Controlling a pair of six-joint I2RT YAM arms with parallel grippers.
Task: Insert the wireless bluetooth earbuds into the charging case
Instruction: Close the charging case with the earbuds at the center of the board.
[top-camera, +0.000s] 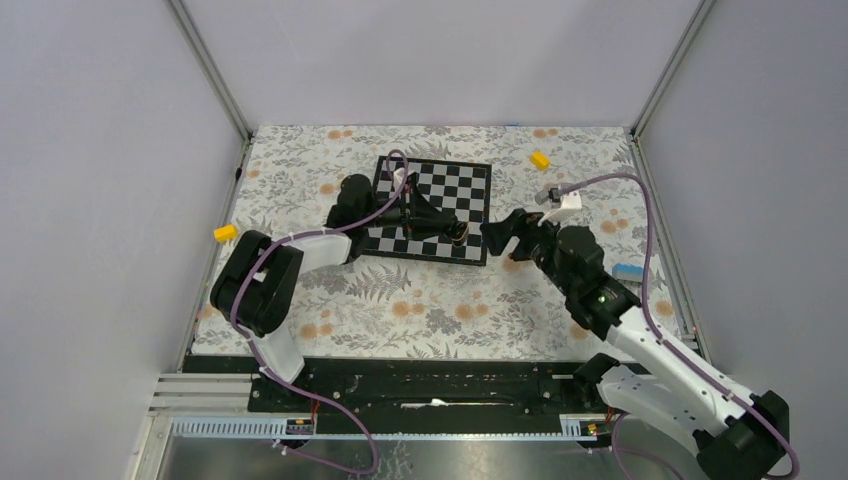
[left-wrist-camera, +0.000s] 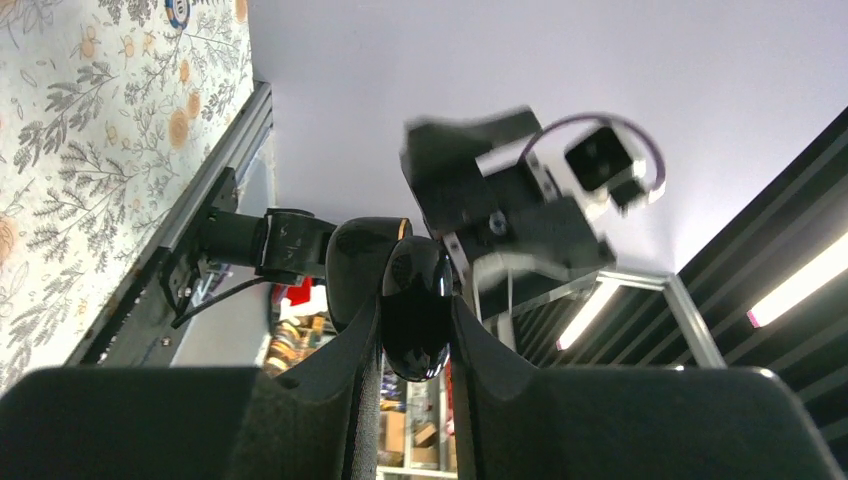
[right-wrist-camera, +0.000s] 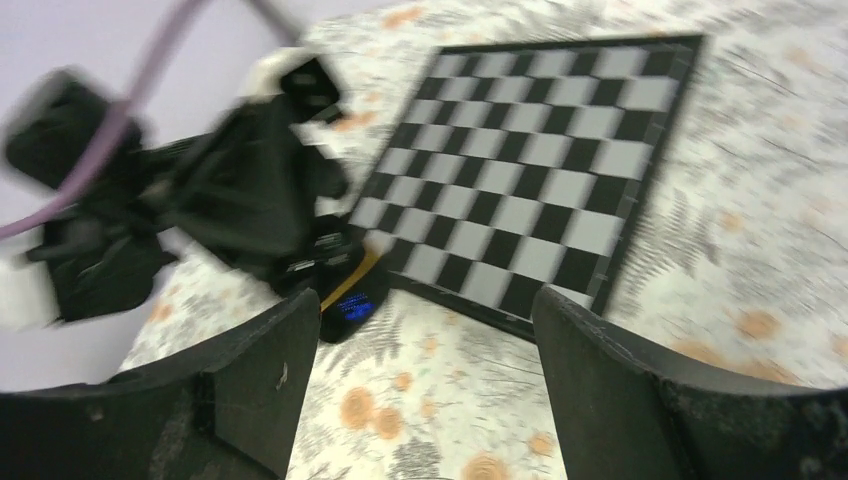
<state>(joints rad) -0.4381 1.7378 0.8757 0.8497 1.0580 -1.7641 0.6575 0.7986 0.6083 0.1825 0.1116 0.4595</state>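
Charging case (left-wrist-camera: 415, 285) clamped in left tool (left-wrist-camera: 415, 325), mostly visible; right tool (right-wrist-camera: 428, 300) apart, view blurred.

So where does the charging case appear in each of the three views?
Top external: the charging case sits in the left gripper, by the chessboard's near right corner.
Left wrist: centre, between the two fingers.
Right wrist: left of centre, blue inside showing.
Shared landmark: the floral cloth, in all three.

Apparently no legible text anywhere.
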